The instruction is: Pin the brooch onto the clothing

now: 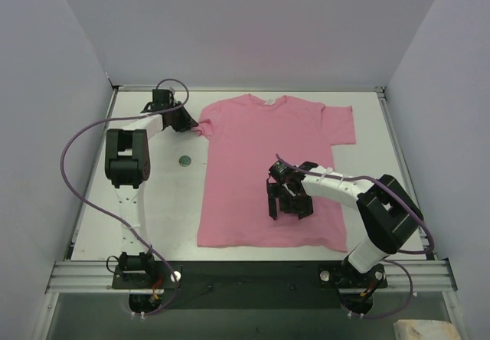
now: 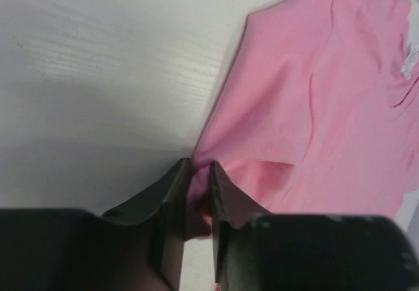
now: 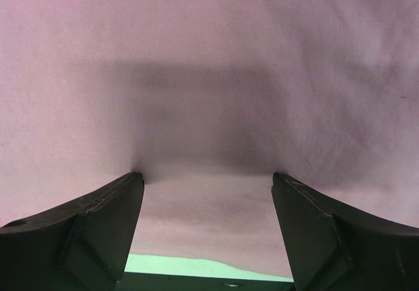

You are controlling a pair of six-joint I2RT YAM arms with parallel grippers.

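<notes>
White table [image 1: 164, 210] holds one T-shirt [image 1: 260, 145], one brooch [image 1: 184, 159]; left hand [image 2: 198, 168] pinches its sleeve, right hand [image 3: 207, 177] spread.

You can read no text, brand, number or sign here: the white neck label [image 1: 268, 102] on the pink T-shirt [image 1: 260, 164] shows too small to make out.

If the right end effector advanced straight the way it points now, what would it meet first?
The pink T-shirt: the open right end effector points down at its fabric, which fills the wrist view. Whether it already touches is unclear.
</notes>
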